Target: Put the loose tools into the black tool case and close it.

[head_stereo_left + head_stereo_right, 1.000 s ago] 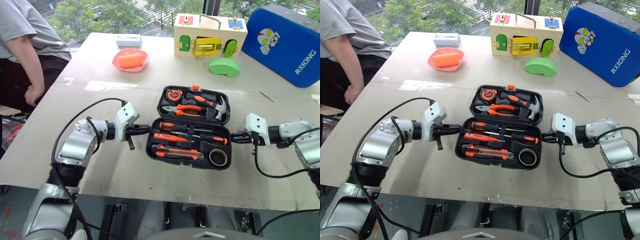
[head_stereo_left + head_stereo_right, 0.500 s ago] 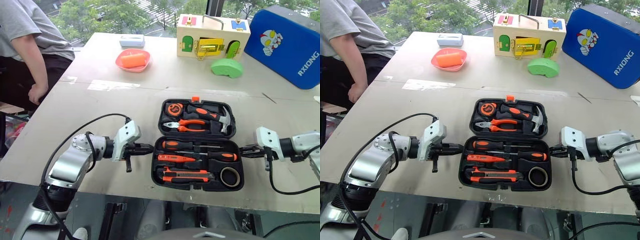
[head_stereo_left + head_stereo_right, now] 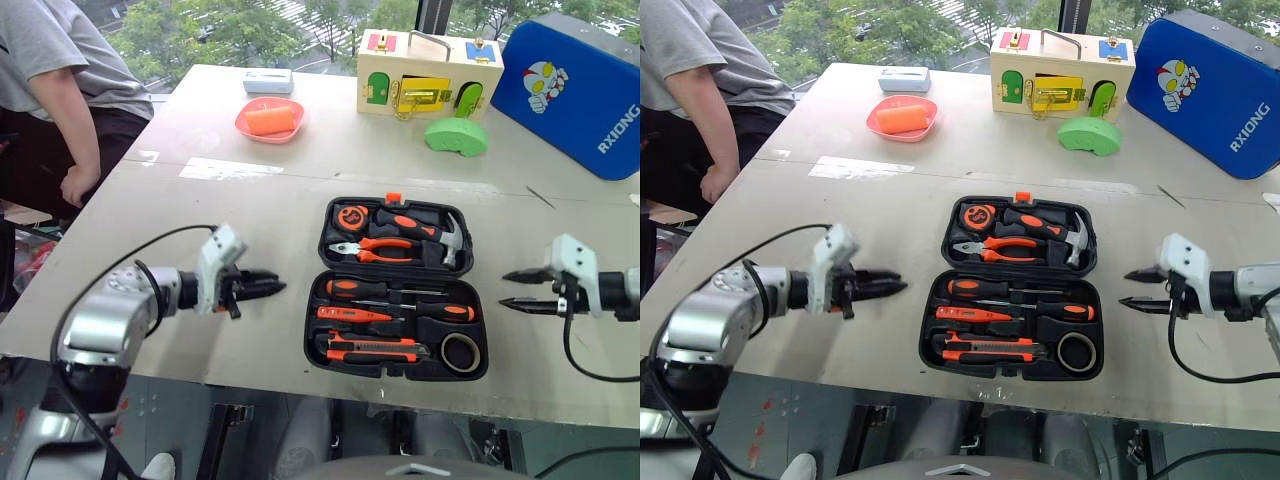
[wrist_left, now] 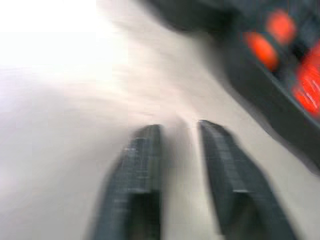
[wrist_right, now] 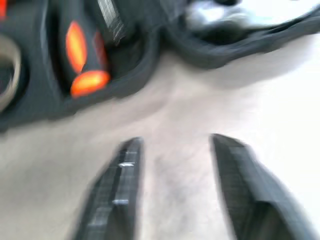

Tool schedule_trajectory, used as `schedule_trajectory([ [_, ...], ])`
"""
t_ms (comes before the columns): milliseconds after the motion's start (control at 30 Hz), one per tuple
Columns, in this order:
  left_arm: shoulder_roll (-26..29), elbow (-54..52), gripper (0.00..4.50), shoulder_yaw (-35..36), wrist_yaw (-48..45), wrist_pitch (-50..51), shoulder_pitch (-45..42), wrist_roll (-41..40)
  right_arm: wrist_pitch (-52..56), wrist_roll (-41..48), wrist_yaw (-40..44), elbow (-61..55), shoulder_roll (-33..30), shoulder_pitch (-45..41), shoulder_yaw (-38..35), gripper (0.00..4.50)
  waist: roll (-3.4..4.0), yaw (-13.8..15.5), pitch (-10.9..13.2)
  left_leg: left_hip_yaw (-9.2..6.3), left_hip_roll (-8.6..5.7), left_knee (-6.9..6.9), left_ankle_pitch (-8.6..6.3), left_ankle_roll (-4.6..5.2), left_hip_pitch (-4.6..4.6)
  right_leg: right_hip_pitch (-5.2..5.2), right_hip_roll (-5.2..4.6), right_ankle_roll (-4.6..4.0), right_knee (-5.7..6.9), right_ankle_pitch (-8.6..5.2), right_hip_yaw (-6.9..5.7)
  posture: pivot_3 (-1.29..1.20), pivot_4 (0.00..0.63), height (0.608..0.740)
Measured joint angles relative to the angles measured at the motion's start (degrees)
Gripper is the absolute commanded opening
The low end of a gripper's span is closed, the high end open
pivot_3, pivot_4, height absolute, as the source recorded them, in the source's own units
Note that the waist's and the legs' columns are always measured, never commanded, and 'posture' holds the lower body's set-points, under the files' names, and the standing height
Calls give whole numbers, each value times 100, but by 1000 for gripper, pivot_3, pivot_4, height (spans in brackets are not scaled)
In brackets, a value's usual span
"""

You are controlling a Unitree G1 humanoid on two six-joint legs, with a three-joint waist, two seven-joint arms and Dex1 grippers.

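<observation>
The black tool case (image 3: pixel 395 371) lies open in the middle of the table. Its near half holds two long screwdrivers (image 3: pixel 385 291), a slim orange tester screwdriver (image 3: pixel 345 314), the utility knife (image 3: pixel 370 350) and a dark tape roll (image 3: pixel 460 352). In the far half sit pliers, a hammer and a round tape measure. My left gripper (image 3: pixel 275 281) hovers left of the case, open, pointing at its side, nothing between the fingers (image 4: pixel 145 165). On the case's right, my right gripper (image 3: pixel 504 289) is open and empty, clear of the case wall.
A person sits at the table's far left corner. At the back are a pink dish (image 3: pixel 271 119), a wooden latch box (image 3: pixel 428 72), a green object (image 3: pixel 456 135) and a big blue padded case (image 3: pixel 575 85). The table's front edge runs just below the case.
Both grippers were shut against the case's sides; now both are open and have drawn outward, left to the left, right to the right. The camera view has shifted slightly.
</observation>
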Motion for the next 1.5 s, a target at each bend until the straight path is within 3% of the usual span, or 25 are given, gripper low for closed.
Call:
schedule_trajectory([
  [100,-398,511,4237,299,455,968,-799,-383,1155,332,-597,101,372,-693,-56,4500,-1,1,0,-2,-2,4,0,0,-2,-1,1,0,6,0,-4,0,150,735],
  [133,-505,618,4414,324,570,1166,-985,-462,1386,386,-751,127,458,-854,-50,4500,-1,2,0,-2,-3,5,0,0,-4,-1,1,0,6,0,-5,0,150,735],
  [233,-1005,1179,4414,483,1143,1941,-1734,-614,2321,518,-1302,314,832,-1447,-9,4500,-5,9,0,-2,-7,4,0,0,-9,-2,4,1,0,0,-9,0,150,735],
  [433,-1700,1926,4414,489,2053,2149,-2411,-488,3104,509,-2102,635,1463,-2020,330,4500,-5,-20,-1,15,-11,-2,1,-1,-10,-5,23,3,-7,-1,-13,0,150,735],
  [467,-1714,1969,4473,479,2078,2135,-2412,-468,3154,485,-2221,721,1524,-2085,329,4256,-6,-31,-1,15,-10,-3,1,-1,-10,-5,25,3,-7,-1,-13,0,150,735],
  [567,-1749,1990,3635,323,2161,2051,-2482,-380,3339,417,-2595,1011,1712,-2332,325,3242,-5,-51,-1,14,-10,-3,2,-3,-5,-6,25,3,-4,-1,-14,0,150,735],
  [600,-1770,1993,3048,262,2160,2052,-2475,-365,3342,418,-2638,1014,1737,-2351,327,2588,-5,-49,-1,13,-10,-2,2,-3,-5,-5,25,3,-3,-1,-14,0,150,735],
  [733,-1754,1958,1191,134,2118,2084,-2421,-373,3300,440,-2674,963,1757,-2364,323,703,-5,-56,-3,15,-11,0,2,-3,-1,-3,25,4,-2,0,-11,0,150,735],
  [800,-1754,1917,398,2,2064,2128,-2296,-375,3249,398,-2708,940,1735,-2345,311,0,-7,-66,-4,15,-11,0,2,-3,0,-3,26,4,0,0,-10,0,150,735],
  [833,-1755,1876,18,-29,2043,2146,-2248,-381,3229,397,-2713,901,1733,-2305,309,0,-10,-79,-6,14,-10,0,2,-3,0,-3,27,3,0,0,-12,0,150,735],
  [1300,-1724,1721,18,-174,2025,2170,-2221,-431,3093,298,-2817,473,1666,-2066,373,0,-11,-72,-7,13,-10,-2,2,-4,-3,-3,26,3,-7,-1,-13,0,150,735],
  [1333,-1652,1721,691,-176,2014,2165,-2216,-427,3086,298,-2819,449,1667,-2055,375,0,-11,-76,-7,13,-10,-2,2,-4,-3,-4,26,3,-7,-1,-12,0,150,735],
  [1400,-1507,1721,1375,-141,1946,2164,-2213,-447,3079,295,-2820,430,1666,-2039,375,0,-11,-78,-7,13,-10,-5,2,-4,-2,-4,26,3,-8,-1,-13,0,150,735],
  [1500,-1279,1678,2952,-52,1860,2215,-2232,-504,3064,263,-2828,370,1666,-2011,374,0,-11,-72,-7,12,-10,-6,2,-4,-3,-4,26,3,-10,-1,-14,0,150,735],
])
